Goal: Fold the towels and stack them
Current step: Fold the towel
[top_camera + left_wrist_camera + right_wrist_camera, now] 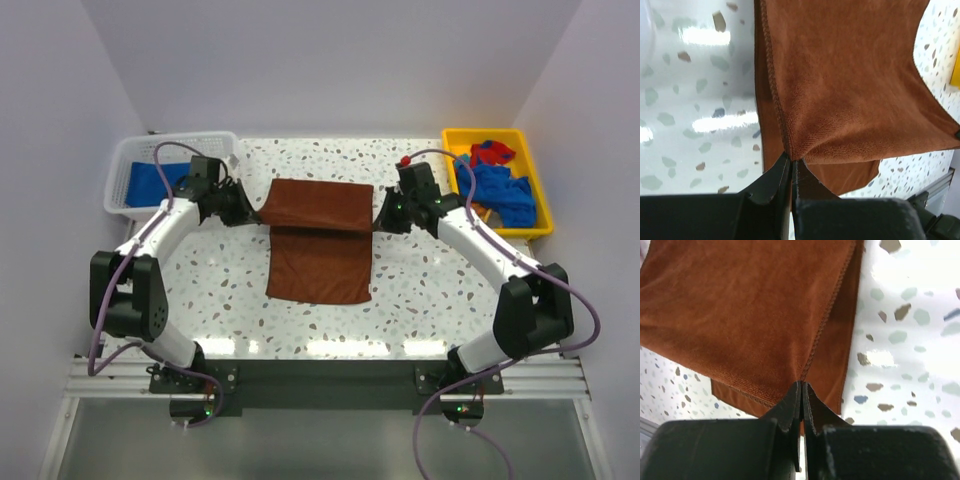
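Both hands are pinched tight on the brown towel [318,255]. The left hand [256,213] has one side corner and the right hand [380,216] has the opposite one, with the jaws squeezed flat on the cloth in both wrist views. The towel's doubled over mid-tabletop [220,285]: the top layer is held taut between the hands and the bottom layer lies flat. A blue towel [150,183] sits in the white basket [117,185] far left. A pile of blue and red towels [500,185] is in the yellow tray [484,134] far right.
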You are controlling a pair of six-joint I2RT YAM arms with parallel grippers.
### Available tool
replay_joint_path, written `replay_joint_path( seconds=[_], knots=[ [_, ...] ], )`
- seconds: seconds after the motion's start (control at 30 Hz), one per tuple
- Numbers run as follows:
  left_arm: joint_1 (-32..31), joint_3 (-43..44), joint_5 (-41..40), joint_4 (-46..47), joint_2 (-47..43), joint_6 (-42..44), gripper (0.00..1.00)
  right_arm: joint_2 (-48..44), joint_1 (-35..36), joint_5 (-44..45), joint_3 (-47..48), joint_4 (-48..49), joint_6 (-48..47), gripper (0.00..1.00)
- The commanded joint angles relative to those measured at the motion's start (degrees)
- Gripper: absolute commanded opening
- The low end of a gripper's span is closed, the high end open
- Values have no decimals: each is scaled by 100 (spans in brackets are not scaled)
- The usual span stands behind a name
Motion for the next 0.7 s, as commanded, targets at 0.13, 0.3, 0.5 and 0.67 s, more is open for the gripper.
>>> replay_joint_path(
  seconds=[0.13, 0.3, 0.5, 0.67],
  knots=[
    [-139, -482, -18, -73, -353, 166, 1, -362, -8, 438, 151, -174, -32, 0],
    [-139, -122, -140, -345, -396, 254, 3, -370, -8, 553, 513, -403, -172, 0],
    [-253, -314, -167, -600, -510, 342, 4, -572, -7, 421, 136, -473, -102, 0],
    [-499, -1113, -141, -618, -748, 315, 6, -906, 10, 132, -549, -499, 108, 0]
  ],
)
